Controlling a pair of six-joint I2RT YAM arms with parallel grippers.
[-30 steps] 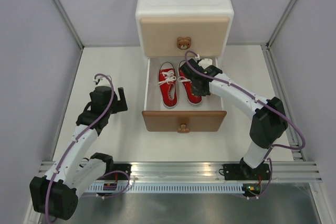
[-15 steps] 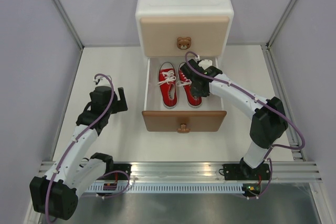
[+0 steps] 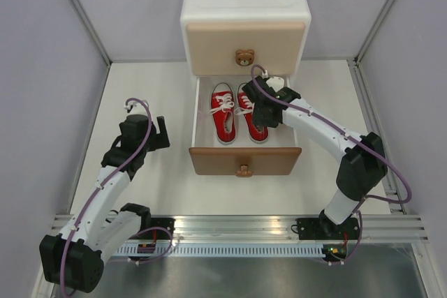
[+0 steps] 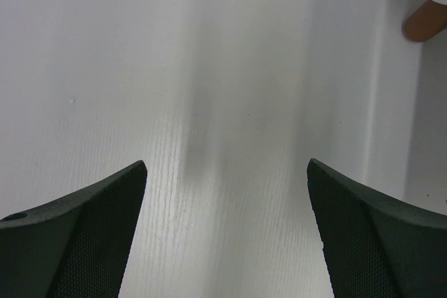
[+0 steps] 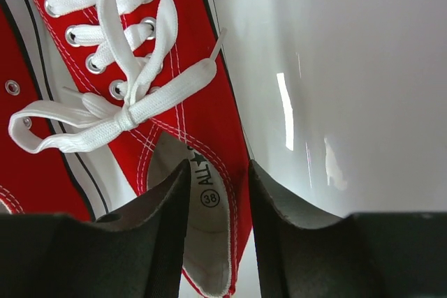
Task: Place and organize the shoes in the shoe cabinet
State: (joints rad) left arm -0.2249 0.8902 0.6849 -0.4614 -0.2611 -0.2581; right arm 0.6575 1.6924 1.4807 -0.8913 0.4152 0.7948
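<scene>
My right gripper (image 5: pixel 218 172) hung low in the open lower drawer (image 3: pixel 244 160) of the shoe cabinet (image 3: pixel 244 5), its jaws parted only a little and set astride the heel-side wall of the right red shoe (image 5: pixel 202 95) — one finger inside the opening, one outside, not clamped. That shoe lay beside the left red shoe (image 3: pixel 223 120), toes toward the cabinet. My left gripper (image 4: pixel 227 164) hovered spread wide over the table (image 3: pixel 140 88), left of the drawer — holding nothing.

Two red shoes (image 3: pixel 223 114); one cabinet (image 3: pixel 244 1); two drawers (image 3: pixel 244 160); two bear knobs (image 3: pixel 244 56); two robot arms (image 3: pixel 110 181)
</scene>
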